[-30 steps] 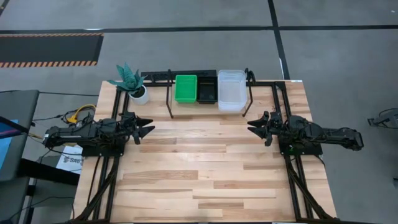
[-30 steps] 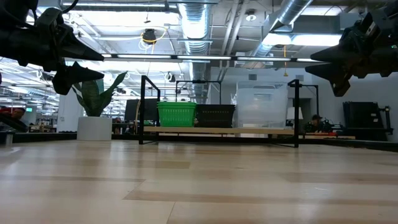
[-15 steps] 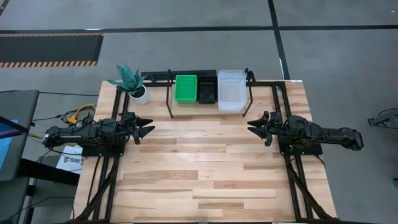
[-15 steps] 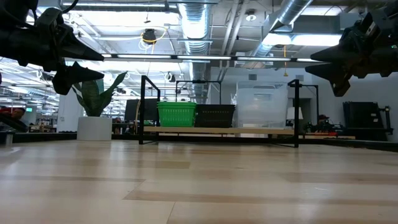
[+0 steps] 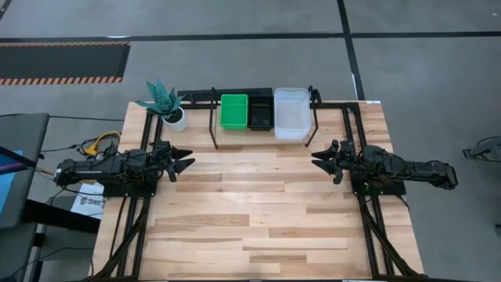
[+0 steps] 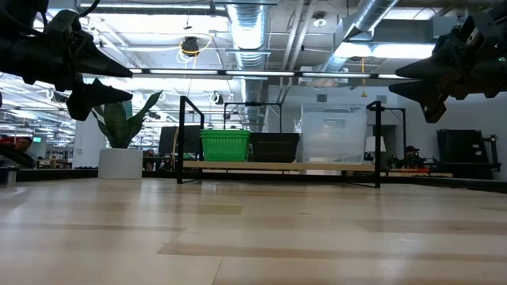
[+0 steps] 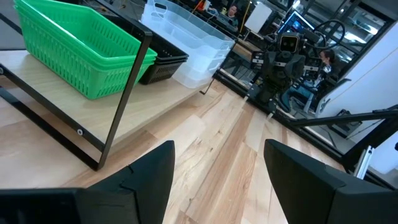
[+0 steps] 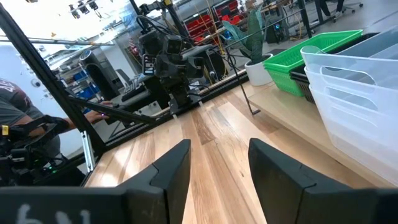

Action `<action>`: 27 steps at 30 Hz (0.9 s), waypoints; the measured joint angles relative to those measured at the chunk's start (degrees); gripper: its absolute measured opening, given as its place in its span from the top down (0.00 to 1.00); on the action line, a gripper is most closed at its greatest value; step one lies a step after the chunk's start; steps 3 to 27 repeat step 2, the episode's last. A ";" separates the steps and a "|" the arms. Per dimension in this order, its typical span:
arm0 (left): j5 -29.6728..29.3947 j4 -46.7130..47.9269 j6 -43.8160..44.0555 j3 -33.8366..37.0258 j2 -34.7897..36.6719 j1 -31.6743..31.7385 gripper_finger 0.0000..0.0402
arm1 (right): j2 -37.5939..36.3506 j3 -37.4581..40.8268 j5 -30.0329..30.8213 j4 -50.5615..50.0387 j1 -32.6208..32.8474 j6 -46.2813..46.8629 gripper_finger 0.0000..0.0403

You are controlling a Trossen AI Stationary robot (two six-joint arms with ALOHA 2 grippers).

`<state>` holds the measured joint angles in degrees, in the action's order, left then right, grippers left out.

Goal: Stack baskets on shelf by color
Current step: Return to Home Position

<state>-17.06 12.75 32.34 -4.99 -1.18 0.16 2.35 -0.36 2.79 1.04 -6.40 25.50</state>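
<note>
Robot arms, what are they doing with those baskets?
Nothing is being held right now. The left gripper and the right gripper hang open above the table, one at each side. The baskets sit on the shelf in three piles by color: green baskets, black baskets and clear baskets. The sorting looks finished.

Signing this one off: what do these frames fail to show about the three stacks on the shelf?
High view: how many green baskets, black baskets or clear baskets sit in each stack; from straight above only the top one shows.
Left wrist view: most of the black stack, hidden behind the green one.
Right wrist view: the clear stack runs off the picture's edge and covers nearly all the black one.
</note>
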 joint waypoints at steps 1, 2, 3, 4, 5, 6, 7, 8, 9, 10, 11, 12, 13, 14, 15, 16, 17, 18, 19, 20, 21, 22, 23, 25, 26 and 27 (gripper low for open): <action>0.00 0.01 0.00 0.00 -0.01 0.00 0.41 | 0.00 0.00 0.00 -0.02 0.00 0.00 0.55; 0.00 -0.02 0.00 0.00 -0.01 0.00 0.41 | 0.00 0.00 -0.02 -0.02 0.00 0.00 0.54; 0.00 -0.02 0.00 0.00 -0.01 0.00 0.41 | 0.00 0.00 -0.02 -0.02 0.00 0.00 0.54; 0.00 -0.02 0.00 0.00 -0.01 0.00 0.41 | 0.00 0.00 -0.02 -0.02 0.00 0.00 0.54; 0.00 -0.02 0.00 0.00 -0.01 0.00 0.41 | 0.00 0.00 -0.02 -0.02 0.00 0.00 0.54; 0.00 -0.02 0.00 0.00 -0.01 0.00 0.41 | 0.00 0.00 -0.02 -0.02 0.00 0.00 0.54; 0.00 -0.02 0.00 0.00 -0.01 0.00 0.41 | 0.00 0.00 -0.02 -0.02 0.00 0.00 0.54; 0.00 -0.02 0.00 0.00 -0.01 0.00 0.41 | 0.00 0.00 -0.02 -0.02 0.00 0.00 0.54; 0.00 -0.02 0.00 0.00 -0.01 0.00 0.41 | 0.00 0.00 -0.02 -0.02 0.00 0.00 0.54; 0.00 -0.02 0.00 0.00 -0.01 0.00 0.41 | 0.00 0.00 -0.02 -0.02 0.00 0.00 0.54; 0.00 -0.02 0.00 0.00 -0.01 0.00 0.41 | 0.00 0.00 -0.02 -0.02 0.00 0.00 0.54; 0.00 -0.02 0.00 0.00 -0.01 0.00 0.41 | 0.00 0.00 -0.02 -0.02 0.00 0.00 0.54; 0.00 -0.02 0.00 0.00 -0.01 0.00 0.41 | 0.00 0.00 -0.02 -0.02 0.00 0.00 0.54; 0.00 -0.02 0.00 0.00 -0.01 0.00 0.41 | 0.00 0.00 -0.02 -0.02 0.00 0.00 0.54; 0.00 -0.02 0.00 0.00 -0.01 0.00 0.41 | 0.00 0.00 -0.02 -0.02 0.00 0.00 0.54; 0.00 -0.02 0.00 0.00 -0.01 0.00 0.41 | 0.00 0.00 -0.02 -0.02 0.00 0.00 0.54; 0.00 -0.02 0.00 0.00 -0.01 0.00 0.41 | 0.00 0.00 -0.02 -0.02 0.00 0.00 0.54; 0.00 -0.02 0.00 0.00 -0.01 0.00 0.41 | 0.00 0.00 -0.02 -0.02 0.00 0.00 0.54; 0.00 -0.02 0.00 0.00 -0.01 0.00 0.41 | 0.00 0.00 -0.02 -0.02 0.00 0.00 0.54; 0.00 -0.02 0.00 0.00 -0.01 0.00 0.41 | 0.00 0.00 -0.02 -0.02 0.00 0.00 0.54; 0.00 -0.02 0.00 0.00 -0.01 0.00 0.41 | 0.00 0.00 -0.02 -0.02 0.00 0.00 0.54; 0.00 -0.02 0.00 0.00 -0.01 0.00 0.41 | 0.00 0.00 -0.02 -0.02 0.00 0.00 0.54; 0.00 -0.02 0.00 0.00 -0.01 0.00 0.41 | 0.00 0.00 -0.02 -0.02 0.00 0.00 0.54; 0.00 -0.02 0.00 0.00 -0.01 0.00 0.41 | 0.00 0.00 -0.02 -0.02 0.00 0.00 0.54; 0.00 -0.02 0.00 0.00 -0.01 0.00 0.41 | 0.00 0.00 -0.02 -0.02 0.00 0.00 0.54; 0.00 -0.02 0.00 0.00 -0.01 0.00 0.41 | 0.00 0.00 -0.02 -0.02 0.00 0.00 0.54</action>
